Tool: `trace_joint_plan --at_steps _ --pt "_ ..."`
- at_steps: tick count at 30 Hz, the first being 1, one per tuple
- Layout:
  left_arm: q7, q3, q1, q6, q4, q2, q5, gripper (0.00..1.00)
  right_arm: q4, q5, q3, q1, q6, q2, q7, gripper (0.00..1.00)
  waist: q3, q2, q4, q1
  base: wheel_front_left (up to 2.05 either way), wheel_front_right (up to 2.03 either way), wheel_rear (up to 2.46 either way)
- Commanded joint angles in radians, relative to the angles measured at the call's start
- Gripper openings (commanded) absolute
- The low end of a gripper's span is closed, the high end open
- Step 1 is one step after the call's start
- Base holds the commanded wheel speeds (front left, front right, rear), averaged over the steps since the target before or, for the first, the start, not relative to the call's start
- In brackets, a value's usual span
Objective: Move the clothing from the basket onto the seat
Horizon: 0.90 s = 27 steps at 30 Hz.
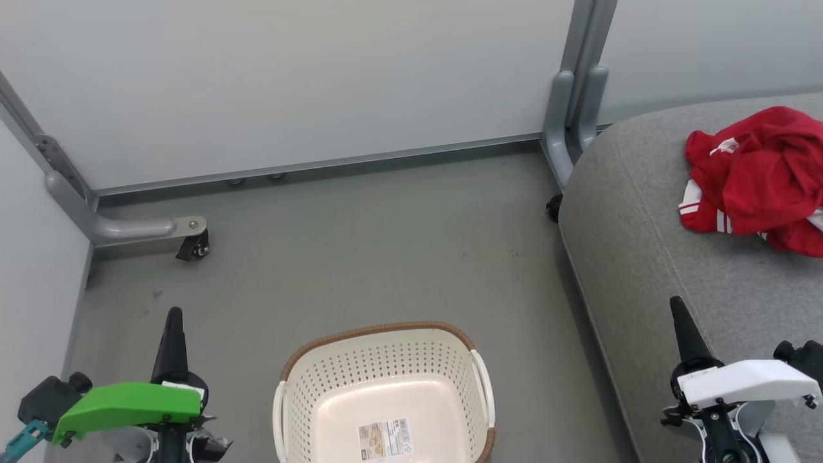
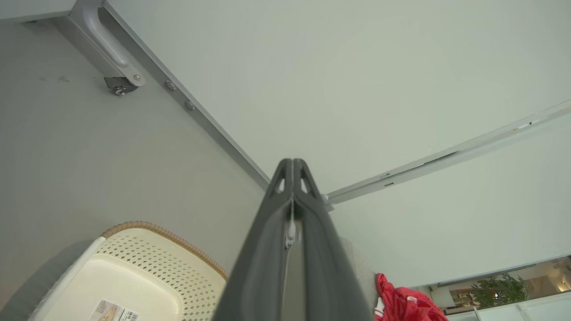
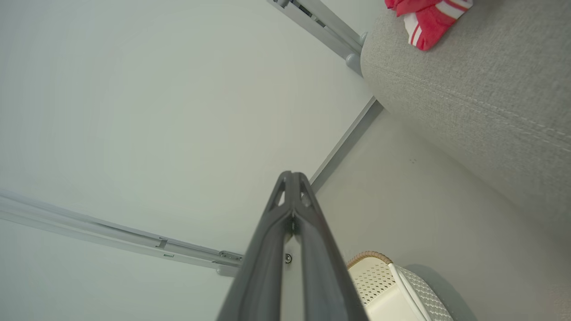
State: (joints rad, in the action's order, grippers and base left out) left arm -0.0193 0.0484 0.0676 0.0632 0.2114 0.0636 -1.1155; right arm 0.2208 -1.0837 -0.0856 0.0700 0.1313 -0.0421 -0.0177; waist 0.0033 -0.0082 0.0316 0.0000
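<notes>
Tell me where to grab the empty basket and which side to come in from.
Take the basket by its white left side handle, coming down from above with the left hand, probably the nearer one. The basket stands upright on the floor, and the handle seems to stand off the wall, so a finger should slip behind it.

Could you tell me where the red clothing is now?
In the head view, the crumpled red clothing lies at upper right on the large grey fabric seat.
</notes>
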Motion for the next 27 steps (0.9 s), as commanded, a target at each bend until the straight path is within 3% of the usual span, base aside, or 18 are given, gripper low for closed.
trace_joint_plan --at_steps 1,27 --pt "0.006 0.007 0.025 0.009 -0.010 0.001 -0.024 0.00 -0.004 -0.028 -0.005 0.019 -0.001 -0.007 0.007 0.00 0.000 0.0042 -0.001 0.0000 0.00 0.00 0.00" --pt "0.072 0.039 0.039 0.019 -0.010 -0.006 -0.265 0.00 0.017 -0.283 -0.018 0.041 -0.001 -0.010 0.072 0.00 -0.002 0.0060 -0.015 0.0000 0.00 0.00 0.00"
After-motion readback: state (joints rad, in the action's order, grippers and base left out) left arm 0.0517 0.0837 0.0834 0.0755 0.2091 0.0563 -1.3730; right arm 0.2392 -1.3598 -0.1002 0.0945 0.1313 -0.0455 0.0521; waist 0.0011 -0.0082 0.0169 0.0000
